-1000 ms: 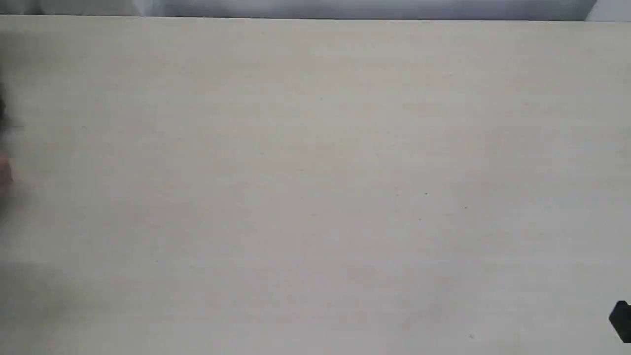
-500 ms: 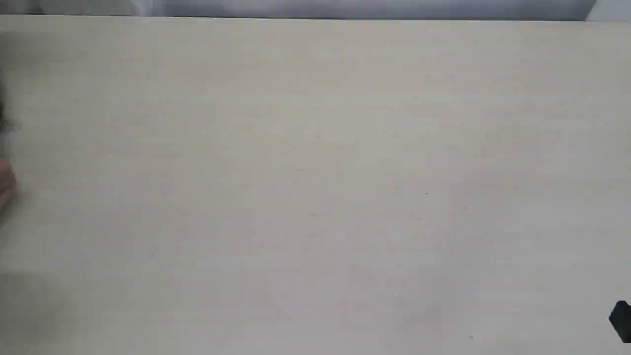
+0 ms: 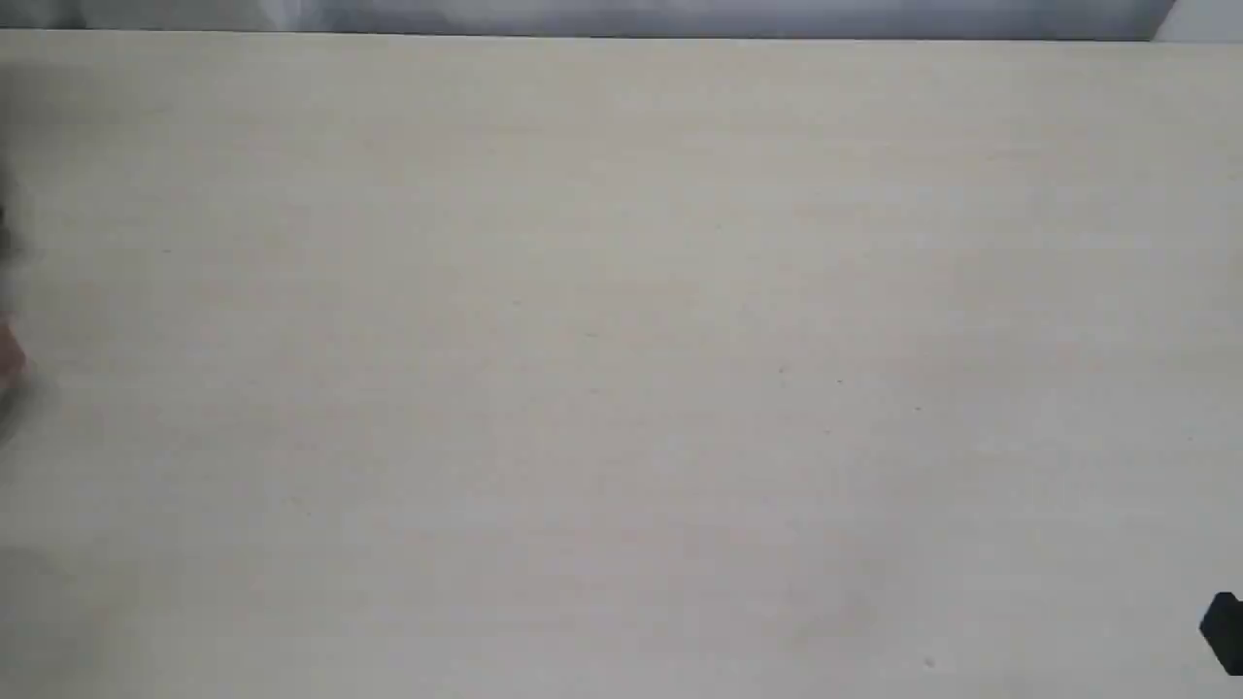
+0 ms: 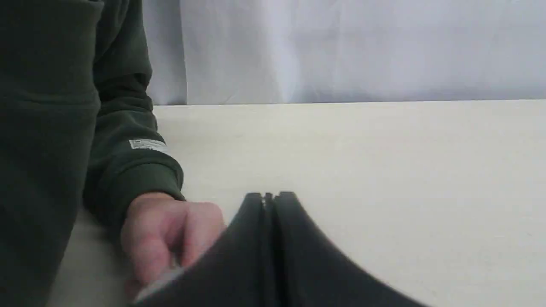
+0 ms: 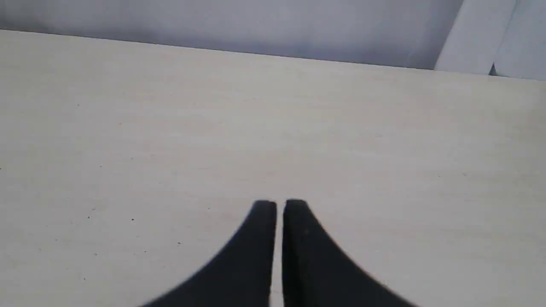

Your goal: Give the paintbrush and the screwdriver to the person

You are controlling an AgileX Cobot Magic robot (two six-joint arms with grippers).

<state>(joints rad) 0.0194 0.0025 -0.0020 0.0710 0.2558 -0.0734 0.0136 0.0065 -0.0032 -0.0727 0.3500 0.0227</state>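
The person's hand (image 4: 170, 238) rests on the table in a loose fist, just beside my left gripper (image 4: 268, 195). A dark green sleeve (image 4: 123, 179) with a small white label (image 4: 147, 145) covers the forearm. My left gripper is shut, and nothing shows between its tips. My right gripper (image 5: 279, 202) hangs shut and empty over bare tabletop. In the exterior view only a blurred sliver of the person's hand (image 3: 8, 364) shows at the left edge. The paintbrush and the screwdriver are out of view.
The pale wooden table (image 3: 621, 340) ends at a back edge (image 3: 621, 35) against a white backdrop (image 4: 341, 47). A dark part of my right arm (image 3: 1224, 631) pokes in at the lower right corner of the exterior view.
The blurred hand at the left edge of the exterior view has shifted slightly. Nothing else has moved.
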